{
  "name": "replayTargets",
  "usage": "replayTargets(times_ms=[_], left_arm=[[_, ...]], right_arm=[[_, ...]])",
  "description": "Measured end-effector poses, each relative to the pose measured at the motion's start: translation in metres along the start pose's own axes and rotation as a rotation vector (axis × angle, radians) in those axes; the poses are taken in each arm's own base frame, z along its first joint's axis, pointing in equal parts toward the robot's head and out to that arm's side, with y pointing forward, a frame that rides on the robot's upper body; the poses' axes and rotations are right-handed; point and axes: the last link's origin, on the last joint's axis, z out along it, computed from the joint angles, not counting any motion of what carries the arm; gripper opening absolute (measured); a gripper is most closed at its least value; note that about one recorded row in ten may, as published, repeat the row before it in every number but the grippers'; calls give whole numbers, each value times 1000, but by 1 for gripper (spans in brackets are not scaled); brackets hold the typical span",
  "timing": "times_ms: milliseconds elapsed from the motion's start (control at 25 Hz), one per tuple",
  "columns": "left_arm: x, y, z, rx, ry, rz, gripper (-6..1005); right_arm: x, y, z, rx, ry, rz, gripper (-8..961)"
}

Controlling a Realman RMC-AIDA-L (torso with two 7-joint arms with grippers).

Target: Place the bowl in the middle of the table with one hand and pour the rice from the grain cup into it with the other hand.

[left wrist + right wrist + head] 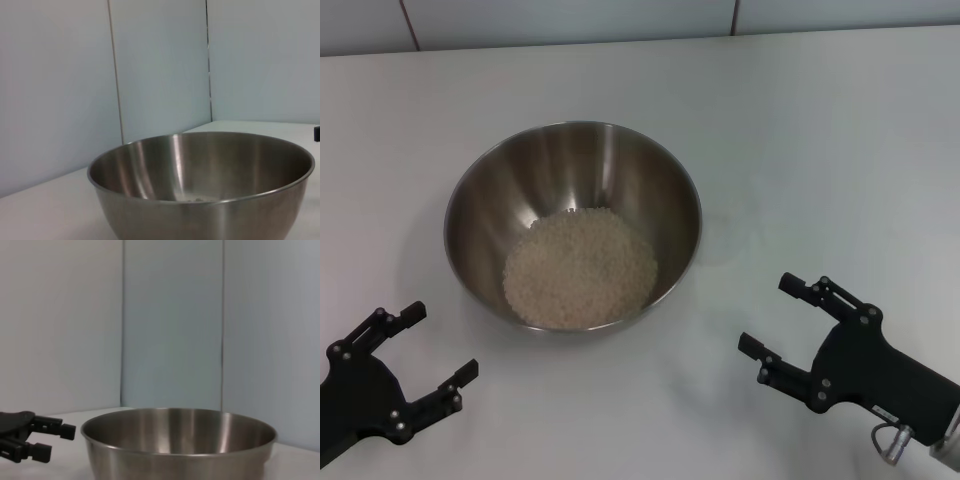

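The stainless-steel bowl stands on the white table near its middle, with a mass of off-white rice in its bottom. The bowl also shows in the lower part of the left wrist view and the right wrist view. My left gripper is open and empty at the front left, apart from the bowl. My right gripper is open and empty at the front right, apart from the bowl. The left gripper also shows in the right wrist view. The grain cup is out of view.
Pale wall panels stand along the table's far edge. White tabletop lies on all sides of the bowl.
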Motion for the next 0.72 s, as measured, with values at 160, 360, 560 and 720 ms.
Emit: replayTargets(times_ms=[160,360,560,720], left_arm=[[1,1,0,-4,7,0,868],[1,1,0,-5,9,0,868],[2,1,1,-6,10,0,868],[1,1,0,-5,10,-1,868]], right_arm=[[0,1,4,-22,1,-5,787],[0,0,7,-26,6,-6,785],[3,0,11,-26,25,-3,785],[3,-1,14,-30,29,-4,785]])
